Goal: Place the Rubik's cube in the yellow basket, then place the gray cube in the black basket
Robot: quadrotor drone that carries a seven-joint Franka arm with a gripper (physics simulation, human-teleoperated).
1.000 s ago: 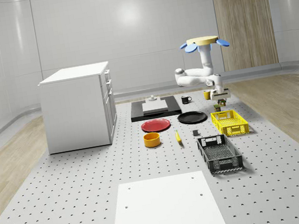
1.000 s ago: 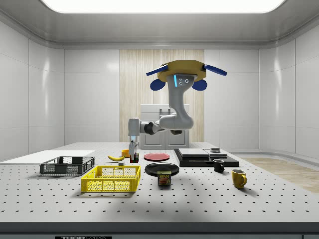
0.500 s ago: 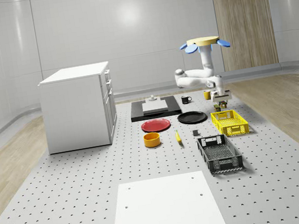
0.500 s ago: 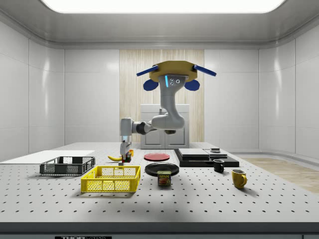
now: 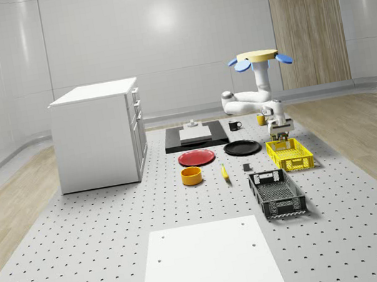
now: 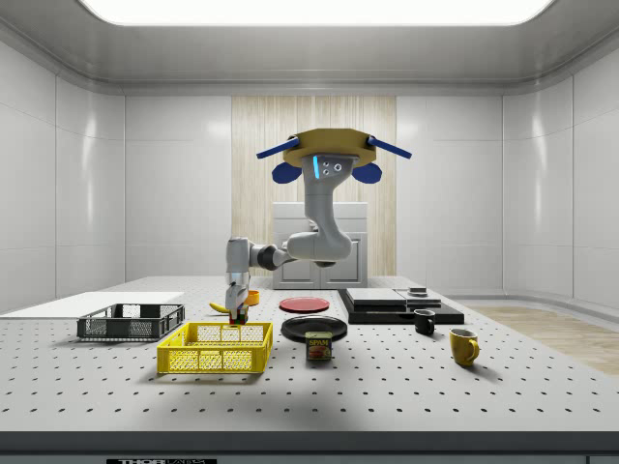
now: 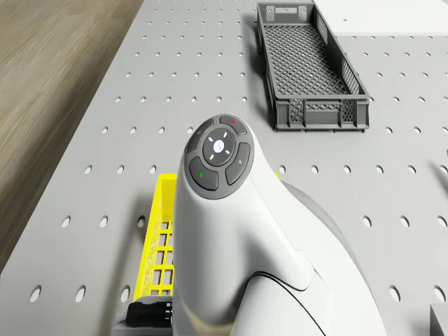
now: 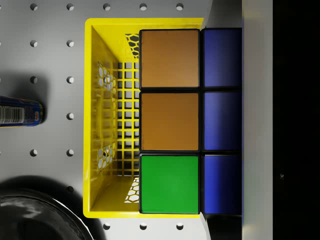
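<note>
— Orange, green and blue tiles sat right at the wrist camera: was the Rubik's cube in the gripper?

— Yes, clamped between the closed jaws, hanging just above the yellow basket, not in it.

— And further off?

— The drone hovered above the gripper and the yellow basket, facing the black basket.

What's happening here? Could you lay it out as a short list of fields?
drone: hovering above the table, near the yellow basket
gripper: over the yellow basket, holding the Rubik's cube
Rubik's cube: above the basket, not yet inside
black basket: nearer the camera in the whole-scene view than the yellow one
step: first, lowering or dropping the cube comes next
</note>
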